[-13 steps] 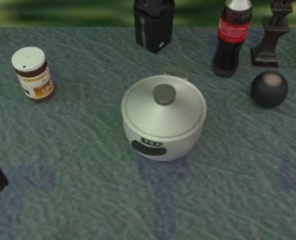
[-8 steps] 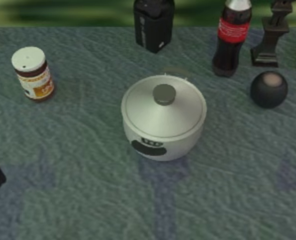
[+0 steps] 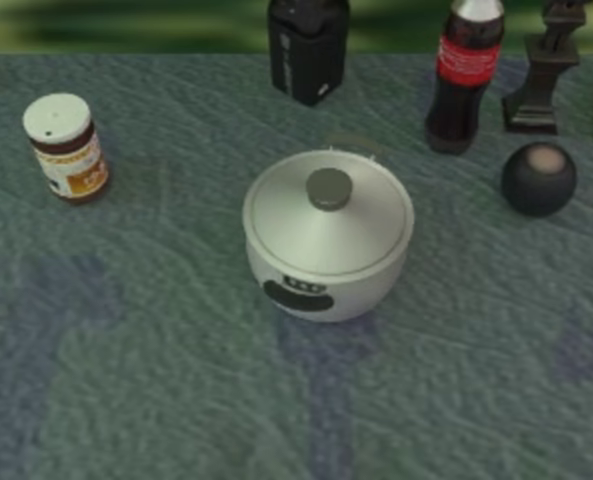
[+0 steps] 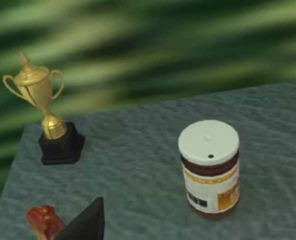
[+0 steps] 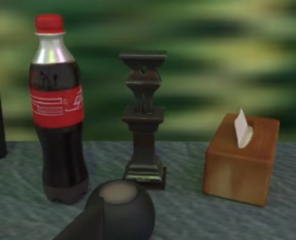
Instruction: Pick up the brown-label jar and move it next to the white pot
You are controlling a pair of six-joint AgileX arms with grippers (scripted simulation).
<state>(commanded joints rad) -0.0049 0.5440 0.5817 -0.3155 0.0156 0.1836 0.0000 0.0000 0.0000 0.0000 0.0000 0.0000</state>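
The brown-label jar stands upright at the table's far left, white lid on top; the left wrist view shows it close, with nothing touching it. The white pot with its grey knob sits at the table's middle, well apart from the jar. Neither arm appears in the top view. A dark part of my left gripper pokes into the left wrist view, off to the side of the jar. A dark part of my right gripper shows in front of the dark grey ball.
A black box, a cola bottle and a dark pedestal figure line the back edge. The grey ball lies right of the pot. A gold trophy, a red object and a wooden tissue box stand off to the sides.
The dark piece of my left arm at the top view's left edge has slid out of the picture. Jar, pot and the other things have not moved.
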